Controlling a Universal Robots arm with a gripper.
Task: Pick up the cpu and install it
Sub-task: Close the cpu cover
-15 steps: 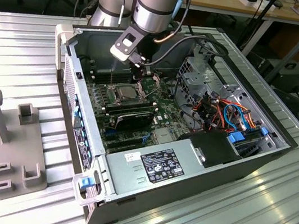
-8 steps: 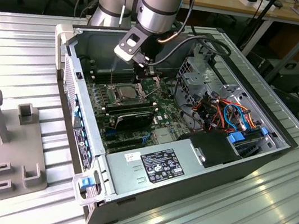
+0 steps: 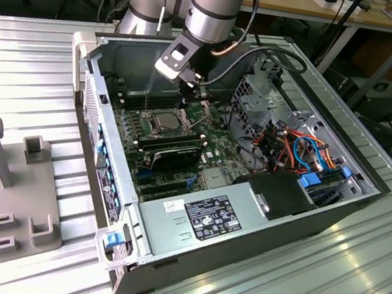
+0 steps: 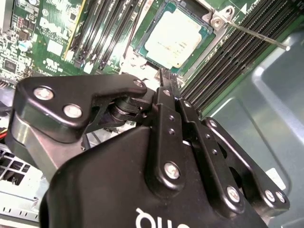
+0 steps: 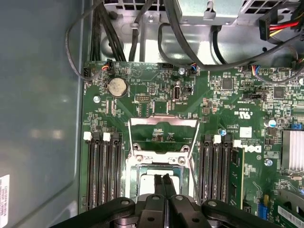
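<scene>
My hand (image 5: 164,178) is hovering clenched, fingertips pressed together with nothing showing between them. The CPU (image 4: 175,38) is lying flat in its socket straight beneath them, so I am reaching downward. Beyond it the load plate (image 5: 164,122) is standing open on the motherboard (image 5: 142,76), with memory slots (image 5: 102,175) flanking it.

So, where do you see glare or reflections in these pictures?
In the exterior view, bright streaks glare off the ribbed metal table. In the second wrist view, the cpu shines pale under the light. In the first wrist view, the case wall carries a soft reflection.
</scene>
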